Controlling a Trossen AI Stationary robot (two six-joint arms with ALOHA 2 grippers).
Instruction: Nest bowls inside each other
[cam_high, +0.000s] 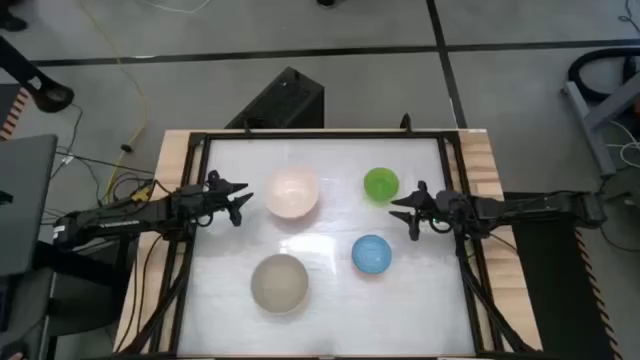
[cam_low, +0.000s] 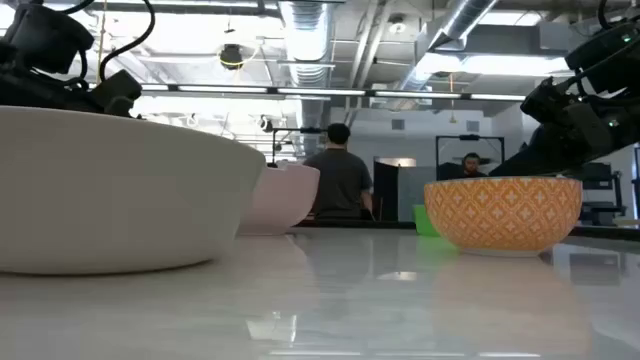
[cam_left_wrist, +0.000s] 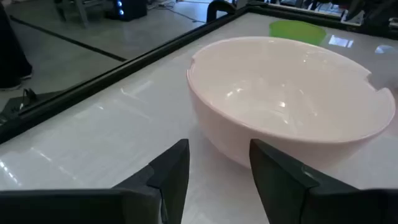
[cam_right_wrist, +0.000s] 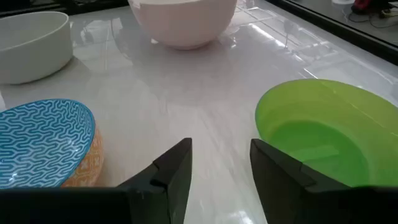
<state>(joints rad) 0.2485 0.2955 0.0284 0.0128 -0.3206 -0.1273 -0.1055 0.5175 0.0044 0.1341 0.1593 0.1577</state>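
Note:
Four bowls stand upright on their bases on the white table. The pale pink bowl (cam_high: 292, 192) is at the far middle and the bright green bowl (cam_high: 381, 184) to its right. The blue bowl (cam_high: 371, 254), orange outside (cam_low: 503, 213), sits nearer, and the beige-grey bowl (cam_high: 279, 283) is near left. My left gripper (cam_high: 240, 198) hovers open just left of the pink bowl (cam_left_wrist: 292, 93). My right gripper (cam_high: 405, 212) is open, between the green bowl (cam_right_wrist: 317, 130) and the blue bowl (cam_right_wrist: 43, 143), touching neither.
A black frame (cam_high: 190, 240) runs around the white tabletop, with wooden strips (cam_high: 150, 250) outside it. A black box (cam_high: 285, 100) stands on the floor behind the far edge. People (cam_low: 340, 180) stand in the room beyond the table.

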